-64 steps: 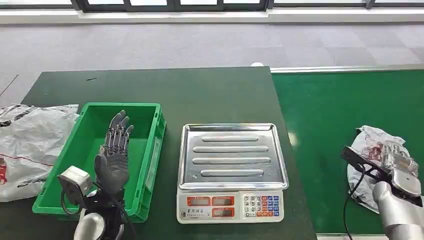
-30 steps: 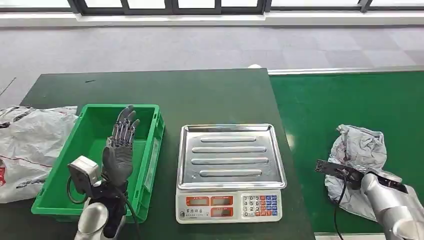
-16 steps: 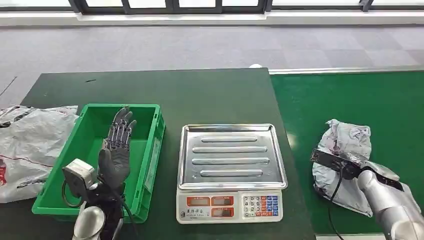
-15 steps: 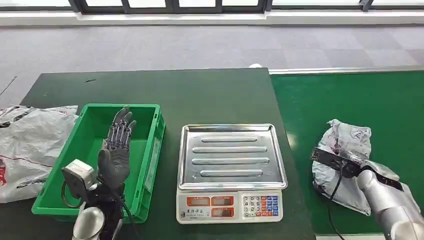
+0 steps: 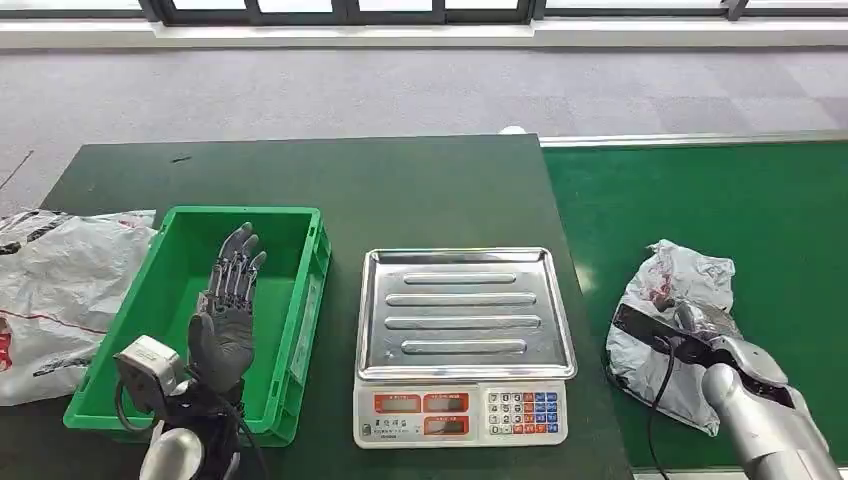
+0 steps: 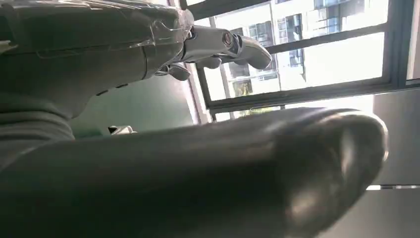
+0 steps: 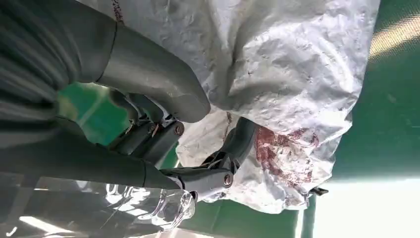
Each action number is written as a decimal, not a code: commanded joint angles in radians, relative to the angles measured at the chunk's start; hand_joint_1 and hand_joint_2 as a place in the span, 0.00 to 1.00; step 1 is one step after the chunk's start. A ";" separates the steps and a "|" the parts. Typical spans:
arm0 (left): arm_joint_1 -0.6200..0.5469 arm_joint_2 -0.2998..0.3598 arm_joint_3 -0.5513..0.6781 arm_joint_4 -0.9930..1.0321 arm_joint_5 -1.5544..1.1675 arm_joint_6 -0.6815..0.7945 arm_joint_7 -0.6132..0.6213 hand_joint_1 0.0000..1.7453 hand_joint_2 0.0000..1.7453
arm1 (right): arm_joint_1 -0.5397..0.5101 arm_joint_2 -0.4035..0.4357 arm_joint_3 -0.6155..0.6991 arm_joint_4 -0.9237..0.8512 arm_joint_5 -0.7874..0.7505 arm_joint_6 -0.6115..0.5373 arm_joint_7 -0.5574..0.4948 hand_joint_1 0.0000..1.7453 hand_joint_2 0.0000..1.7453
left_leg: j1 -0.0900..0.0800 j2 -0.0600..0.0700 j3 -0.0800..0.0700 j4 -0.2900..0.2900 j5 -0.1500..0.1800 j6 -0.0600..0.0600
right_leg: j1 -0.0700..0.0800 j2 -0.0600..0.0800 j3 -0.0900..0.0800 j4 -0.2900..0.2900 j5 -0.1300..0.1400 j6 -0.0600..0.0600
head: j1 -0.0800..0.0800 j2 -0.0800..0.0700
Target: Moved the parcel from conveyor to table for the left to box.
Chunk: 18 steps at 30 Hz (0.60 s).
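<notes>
We are gripping the crumpled grey parcel point(image 5: 668, 305) with our right hand point(image 5: 712, 338), fingers wrapped into its plastic, on the green conveyor point(image 5: 700, 210) beside the scale point(image 5: 463, 345). Our left hand point(image 5: 226, 310) is hovering spread and holding nothing over the green bin point(image 5: 300, 300); we are judging that a firm hold and a clear lift over the belt edge matter most

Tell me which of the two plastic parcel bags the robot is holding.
The crumpled grey parcel on the green conveyor, gripped by the right hand. The other bag lies flat and untouched at the table's left edge, beside the green bin.
</notes>
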 commanded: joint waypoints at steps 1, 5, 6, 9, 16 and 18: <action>-0.008 0.016 -0.012 0.064 -0.018 -0.024 0.001 0.00 0.00 | 0.086 0.004 0.017 -0.037 0.012 0.073 0.040 1.00 1.00 | 0.000 0.000 0.001 -0.001 0.001 -0.001 | 0.000 0.000 0.001 -0.002 0.001 0.000 | 0.000 0.000; -0.070 0.004 -0.019 0.127 -0.021 -0.033 -0.004 0.00 0.00 | 0.060 0.011 0.032 0.094 0.033 0.210 0.088 0.00 1.00 | 0.001 -0.004 0.011 -0.002 0.001 0.000 | 0.001 -0.004 0.003 -0.003 0.000 0.000 | 0.000 0.000; -0.095 0.001 -0.025 0.140 -0.022 -0.039 0.004 0.00 0.00 | 0.034 0.021 0.049 0.151 0.050 0.239 0.101 0.00 1.00 | 0.001 -0.004 0.010 -0.003 0.002 -0.001 | 0.001 -0.004 0.003 -0.004 0.001 0.000 | 0.000 0.000; -0.113 -0.002 -0.025 0.149 -0.022 -0.040 0.013 0.00 0.00 | 0.011 0.032 0.053 0.194 0.054 0.232 0.100 0.00 1.00 | 0.001 -0.002 0.009 -0.001 0.002 -0.001 | 0.001 -0.001 0.001 -0.002 0.001 0.000 | 0.000 0.000; -0.123 0.000 -0.027 0.153 -0.021 -0.041 0.021 0.00 0.00 | -0.040 0.040 0.103 0.263 0.087 0.276 0.079 0.00 1.00 | 0.001 -0.001 0.003 -0.002 0.002 0.001 | 0.001 -0.002 0.005 -0.004 0.002 0.001 | 0.000 0.000; -0.127 0.007 -0.024 0.147 -0.012 -0.033 0.030 0.00 0.00 | -0.097 0.063 0.118 0.313 0.095 0.247 0.072 0.00 1.00 | 0.001 -0.001 0.005 -0.001 0.002 0.001 | 0.001 -0.001 0.006 -0.004 0.001 0.002 | 0.000 0.000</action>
